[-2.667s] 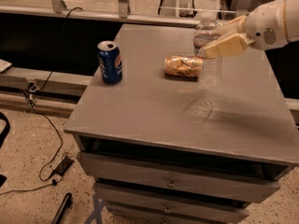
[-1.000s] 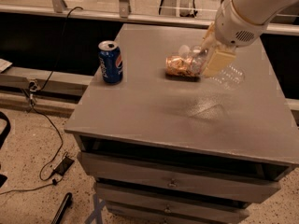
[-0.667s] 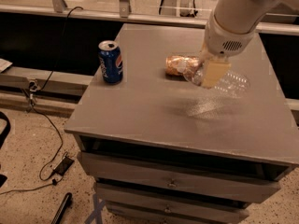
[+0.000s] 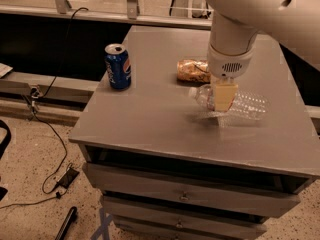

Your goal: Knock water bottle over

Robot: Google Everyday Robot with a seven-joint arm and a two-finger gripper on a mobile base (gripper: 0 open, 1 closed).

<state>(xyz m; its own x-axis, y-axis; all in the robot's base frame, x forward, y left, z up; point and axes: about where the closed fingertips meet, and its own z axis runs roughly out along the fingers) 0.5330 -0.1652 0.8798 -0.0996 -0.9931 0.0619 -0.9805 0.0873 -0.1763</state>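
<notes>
My gripper (image 4: pixel 222 97) held the water bottle (image 4: pixel 248 104) sideways just above the bench (image 4: pixel 150 119); a straight lift would avoid rolling it toward 3 o'clock

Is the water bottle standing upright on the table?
No, the water bottle is held on its side just above the table, with the gripper closed on its cap-end half.
</notes>
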